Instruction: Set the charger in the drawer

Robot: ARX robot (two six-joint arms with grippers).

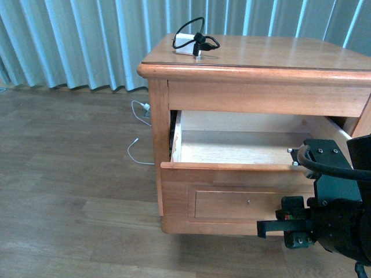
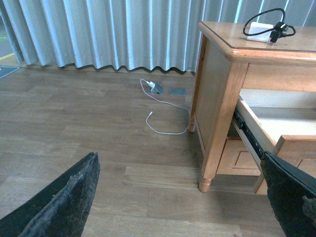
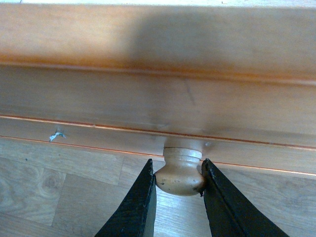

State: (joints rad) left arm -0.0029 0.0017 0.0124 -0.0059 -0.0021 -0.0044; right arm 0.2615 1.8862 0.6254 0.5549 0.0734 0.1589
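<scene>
The charger, a white block with a black cable looped on it, lies on the nightstand's top near the back left corner; the left wrist view also shows the charger. Below the top, the drawer stands pulled out, showing a bare pale wood floor. My right gripper is shut on the drawer's round wooden knob, one black finger on each side. In the front view the right gripper is low at the drawer front's right, hiding the knob. My left gripper hangs open over the floor, left of the nightstand.
The wooden nightstand stands on a wood-plank floor before a pale curtain. A thin white cable with a plug lies on the floor behind its left side. A turned nightstand leg is close to the left gripper.
</scene>
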